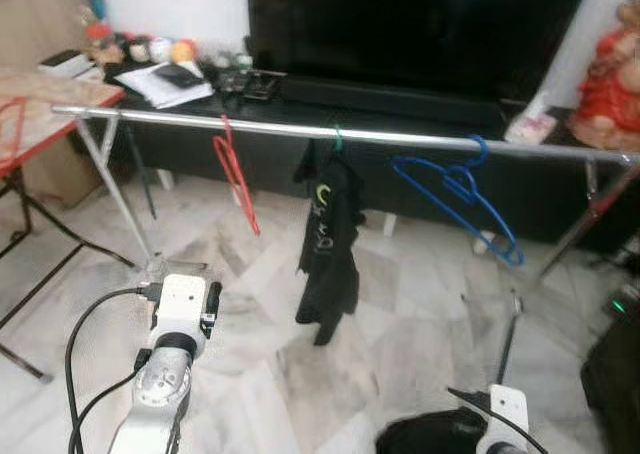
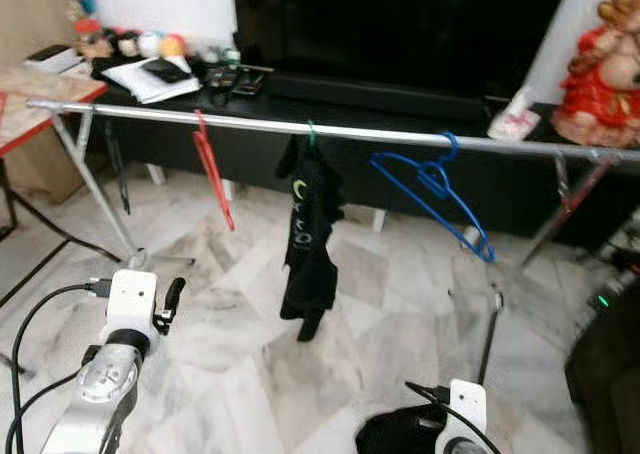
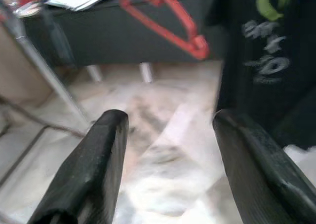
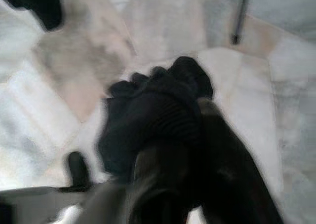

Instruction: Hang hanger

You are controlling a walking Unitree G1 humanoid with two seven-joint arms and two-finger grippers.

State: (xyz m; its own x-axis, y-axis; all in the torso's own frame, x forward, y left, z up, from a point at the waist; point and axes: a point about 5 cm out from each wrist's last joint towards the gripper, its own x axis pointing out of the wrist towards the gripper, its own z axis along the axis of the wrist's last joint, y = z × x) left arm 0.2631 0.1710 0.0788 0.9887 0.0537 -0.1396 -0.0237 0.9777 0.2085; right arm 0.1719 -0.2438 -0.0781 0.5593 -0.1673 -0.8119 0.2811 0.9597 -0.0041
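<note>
A shiny metal rail [image 1: 400, 135] carries a red plastic hanger [image 1: 236, 177], a blue plastic hanger [image 1: 462, 196] and a matt black cloth garment [image 1: 328, 244] above a glossy, smooth marble floor [image 1: 400, 304], with matt black tool fingers [image 3: 91, 169] and silvery metal arms.

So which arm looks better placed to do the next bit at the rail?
Probably the left. Its end effector is open and empty, facing the red plastic hanger on the silver metal rail. The right end effector is low, shut on a bunched black cloth.
</note>
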